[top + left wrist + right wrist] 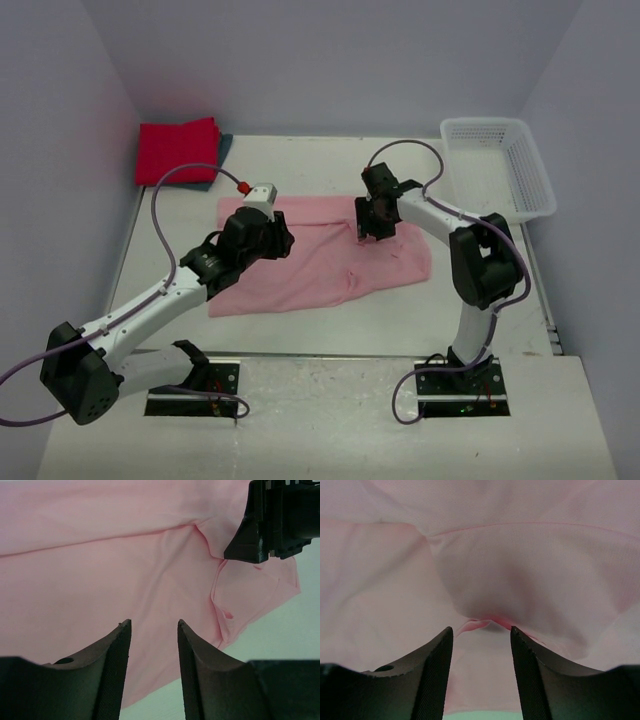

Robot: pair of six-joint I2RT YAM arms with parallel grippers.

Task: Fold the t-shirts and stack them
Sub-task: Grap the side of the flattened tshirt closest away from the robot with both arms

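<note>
— From above, where is the large pale pink cloth t-shirt (320, 275)?
— It lies spread under both tools, the left gripper (272, 238) over its left part and the right gripper (372, 222) over its right part. A bright red folded t-shirt (177, 148) lies well beyond the left gripper and touches a dark teal t-shirt (224, 150).
— Left wrist?
— The fingers (117, 670) are spread with pink cloth beneath them, and nothing is pinched.
— Right wrist?
— Spread too. A raised fold (482, 624) sits just past the tips.

A plain pale pink t-shirt (320, 265), a solid crimson-red t-shirt (177, 150), a dark teal t-shirt (225, 146), a white mesh basket (535, 180), a pale off-white worktop (400, 320).
</note>
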